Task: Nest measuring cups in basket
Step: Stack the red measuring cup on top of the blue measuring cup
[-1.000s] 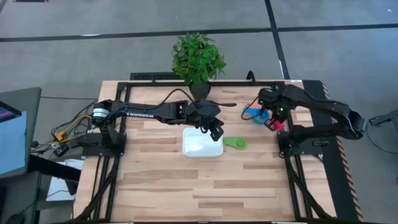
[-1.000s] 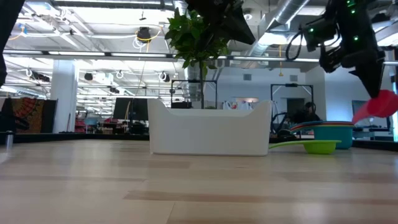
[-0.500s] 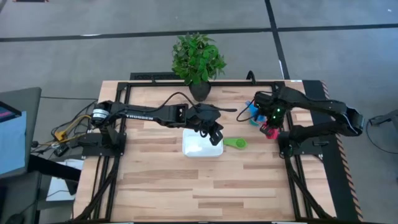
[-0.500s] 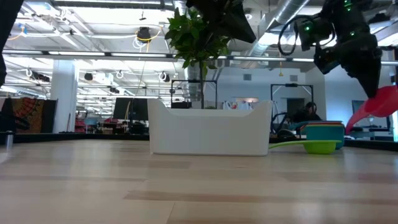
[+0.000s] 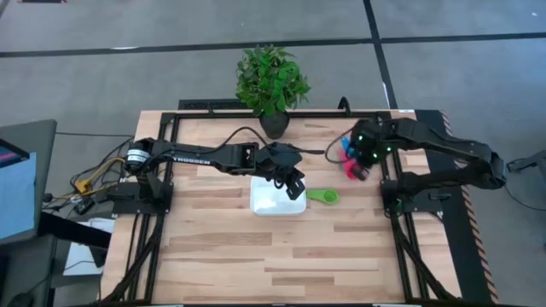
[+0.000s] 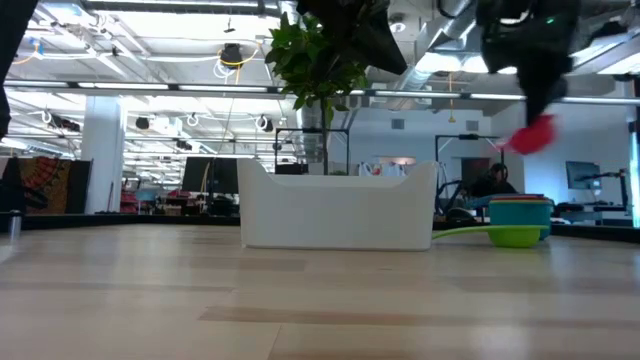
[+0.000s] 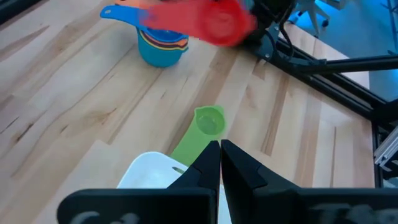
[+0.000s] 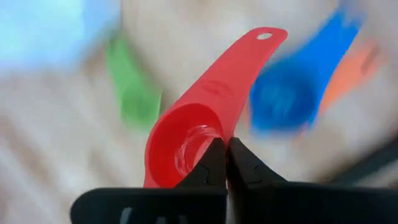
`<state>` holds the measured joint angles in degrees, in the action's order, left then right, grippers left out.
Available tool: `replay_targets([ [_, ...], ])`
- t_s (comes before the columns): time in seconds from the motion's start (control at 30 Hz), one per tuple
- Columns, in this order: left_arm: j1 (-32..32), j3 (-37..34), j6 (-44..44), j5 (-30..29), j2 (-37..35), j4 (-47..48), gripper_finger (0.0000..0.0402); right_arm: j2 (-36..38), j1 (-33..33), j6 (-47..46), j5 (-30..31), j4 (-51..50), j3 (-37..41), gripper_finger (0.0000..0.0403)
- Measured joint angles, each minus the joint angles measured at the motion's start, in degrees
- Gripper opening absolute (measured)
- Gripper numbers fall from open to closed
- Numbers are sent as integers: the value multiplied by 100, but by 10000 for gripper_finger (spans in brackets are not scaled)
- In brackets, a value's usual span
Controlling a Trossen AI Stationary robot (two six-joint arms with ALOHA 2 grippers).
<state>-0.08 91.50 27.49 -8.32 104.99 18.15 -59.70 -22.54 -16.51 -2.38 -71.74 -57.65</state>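
While the left gripper point(image 5: 295, 183) is just hanging over the white basket point(image 5: 273, 203) with its fingers pressed together on nothing, the right gripper point(image 5: 356, 169) is doing all the moving: it's pinching the red cup point(image 8: 186, 143) by the bowl rim, fingers shut tight on it, and compared with a second ago it's swinging that cup up and inward. A moment back the red cup was sitting low and out past the stack on the far side from the basket; now, in the low view, the red cup point(image 6: 534, 133) is riding well above the worktop point(image 5: 341, 247), higher than the basket's wall, and is coming across over the stack. The stack of leftover cups point(image 6: 520, 212) (blue, orange and friends, still nested in each other) is sitting where it was, beyond the green cup from the basket, and the green cup point(image 5: 324, 196) is lying flat just beside the basket with its handle pointing at it, also unmoved. The basket itself is looking empty as far as I can tell. So I'd say the carry is well under way, but nothing is actually nested in the basket yet, and the red one will need to come down onto the stack before it's getting let go.
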Motion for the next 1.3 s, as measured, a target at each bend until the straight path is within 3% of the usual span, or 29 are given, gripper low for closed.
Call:
replay_targets([
  [0.17,0,0,-42,0,0,62,0,212,-386,97,613,1587,530,5],
  [0.43,-62,-2,-110,-183,0,403,0,587,-902,609,1213,2018,1387,6],
  [0.83,-66,-2,-162,-291,0,392,0,880,-1359,992,830,2290,1607,8],
  [1.3,-66,-2,-188,-417,0,394,0,397,-1386,946,843,2269,1607,24],
])
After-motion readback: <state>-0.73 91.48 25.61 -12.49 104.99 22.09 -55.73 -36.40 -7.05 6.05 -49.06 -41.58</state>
